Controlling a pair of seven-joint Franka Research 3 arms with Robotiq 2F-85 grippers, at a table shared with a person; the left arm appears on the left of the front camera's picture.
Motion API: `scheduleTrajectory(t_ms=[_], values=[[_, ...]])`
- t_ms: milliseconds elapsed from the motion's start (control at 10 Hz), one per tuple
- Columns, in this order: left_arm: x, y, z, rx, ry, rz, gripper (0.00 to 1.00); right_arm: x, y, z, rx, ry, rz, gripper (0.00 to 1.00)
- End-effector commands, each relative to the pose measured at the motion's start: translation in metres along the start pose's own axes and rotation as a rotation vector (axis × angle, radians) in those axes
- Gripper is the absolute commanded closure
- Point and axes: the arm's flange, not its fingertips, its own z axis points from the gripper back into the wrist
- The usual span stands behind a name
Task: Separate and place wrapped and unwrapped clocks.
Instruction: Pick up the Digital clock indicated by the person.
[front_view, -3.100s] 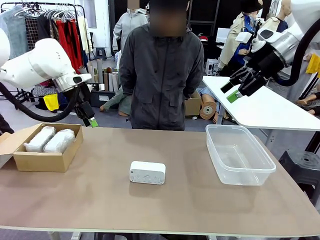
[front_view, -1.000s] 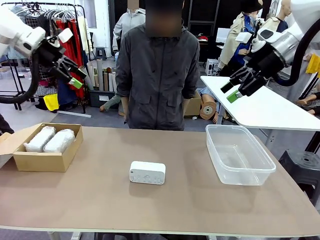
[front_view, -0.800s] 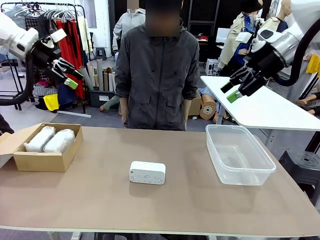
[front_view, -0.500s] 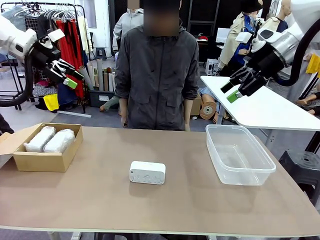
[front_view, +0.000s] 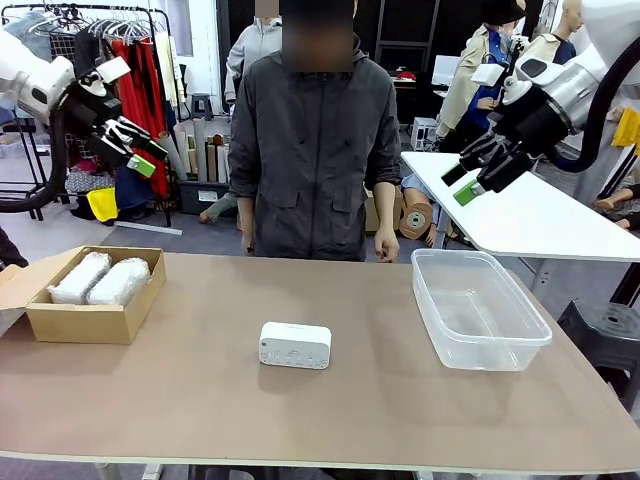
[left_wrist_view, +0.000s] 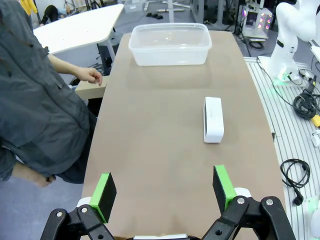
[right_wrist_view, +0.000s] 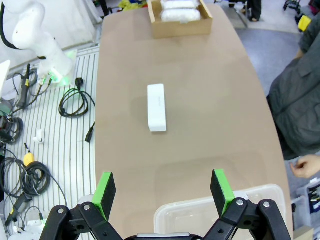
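Note:
A bare white block clock (front_view: 295, 345) lies on the brown table near its middle, also seen in the left wrist view (left_wrist_view: 213, 119) and the right wrist view (right_wrist_view: 156, 107). Two bubble-wrapped clocks (front_view: 99, 279) lie side by side in the brown cardboard box (front_view: 85, 320), which the right wrist view shows at the far end (right_wrist_view: 180, 11). My left gripper (front_view: 142, 154) hangs open, high above the table's left end. High over the right side, my right gripper (front_view: 459, 181) is open too. Nothing sits between the green pads (left_wrist_view: 106, 190) of the left or the pads (right_wrist_view: 221, 184) of the right.
A clear plastic tub (front_view: 477, 309) stands with nothing in it on the table's right side. A person in a dark jacket (front_view: 318, 150) stands at the far edge, hands hanging at the sides. A white table (front_view: 540, 215) stands behind on the right.
The left arm has risen from just above the cardboard box to high at the far left and now holds still. The right arm has not moved. The person's hands came from behind the back to the sides.

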Motion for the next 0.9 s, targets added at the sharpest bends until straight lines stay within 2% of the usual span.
scheduleTrajectory(t_ms=[0,800], values=[[0.0020,-0.0013,0.0010,0.007,0.009,-0.005,0.00,-0.0002,0.0019,-0.0015,-0.015,-0.009,0.003,0.00],[0.0020,-0.0013,0.0010,0.007,0.009,-0.005,0.00,-0.0002,0.0019,-0.0015,-0.015,-0.009,0.003,0.00]])
